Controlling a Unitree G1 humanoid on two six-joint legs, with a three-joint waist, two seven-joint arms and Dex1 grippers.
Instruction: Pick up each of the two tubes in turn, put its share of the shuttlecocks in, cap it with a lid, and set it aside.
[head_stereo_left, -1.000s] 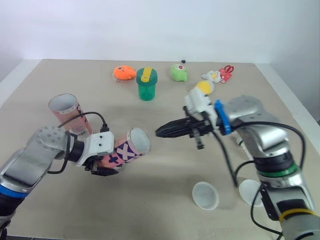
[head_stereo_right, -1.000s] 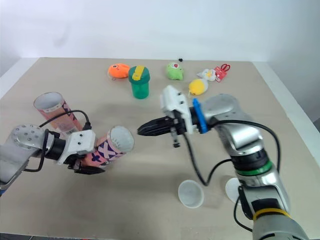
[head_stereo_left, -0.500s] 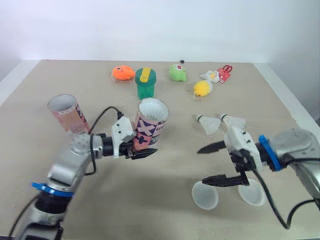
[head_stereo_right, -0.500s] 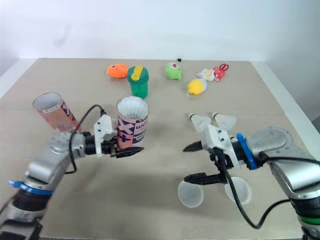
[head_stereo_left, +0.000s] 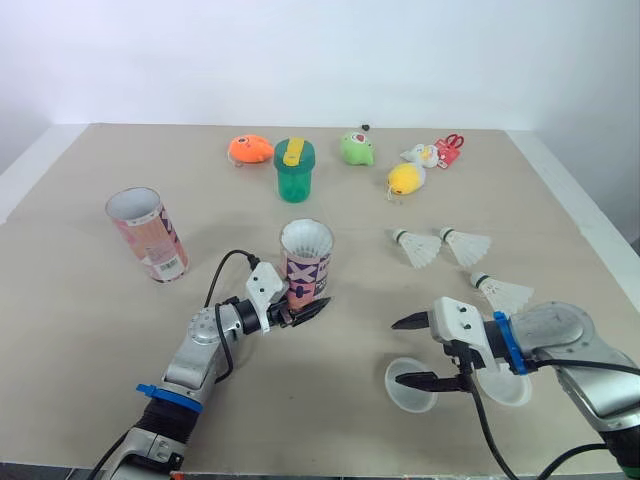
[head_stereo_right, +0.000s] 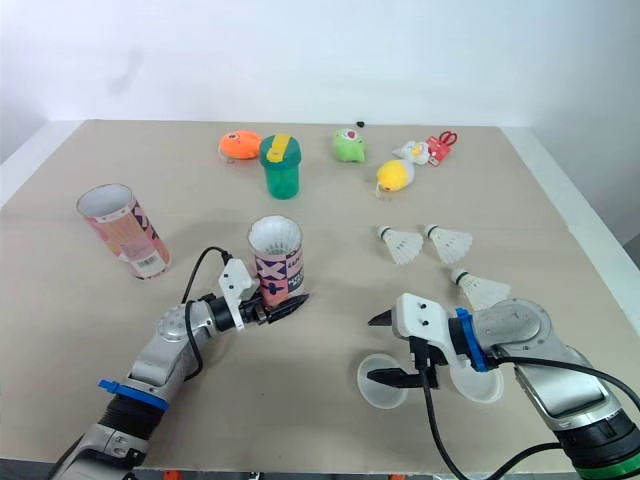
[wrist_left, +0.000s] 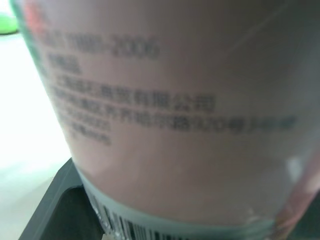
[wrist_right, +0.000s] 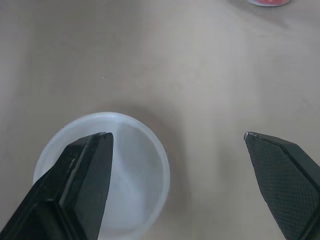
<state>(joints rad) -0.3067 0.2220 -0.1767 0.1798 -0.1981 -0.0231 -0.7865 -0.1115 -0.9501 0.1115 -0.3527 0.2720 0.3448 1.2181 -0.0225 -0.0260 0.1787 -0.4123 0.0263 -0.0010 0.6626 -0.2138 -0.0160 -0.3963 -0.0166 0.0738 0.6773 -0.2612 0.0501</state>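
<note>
Two tubes on the counter (head_stereo_left: 70, 310): the left-edge tube (head_stereo_left: 148, 236); the middle tube (head_stereo_left: 306, 262), white inside, gripped by left fingers (head_stereo_left: 312, 310). Right fingers (head_stereo_left: 412, 321) spread wide above a lid (head_stereo_left: 405, 398).

Bare table (head_stereo_left: 360, 300) lies open between the upright tube (head_stereo_left: 306, 262) and three shuttlecocks (head_stereo_left: 415, 247); two lids (head_stereo_left: 415, 398) crowd the near right, a green cup (head_stereo_left: 294, 175) stands behind the tube, and toys (head_stereo_left: 250, 149) line the far edge.
</note>
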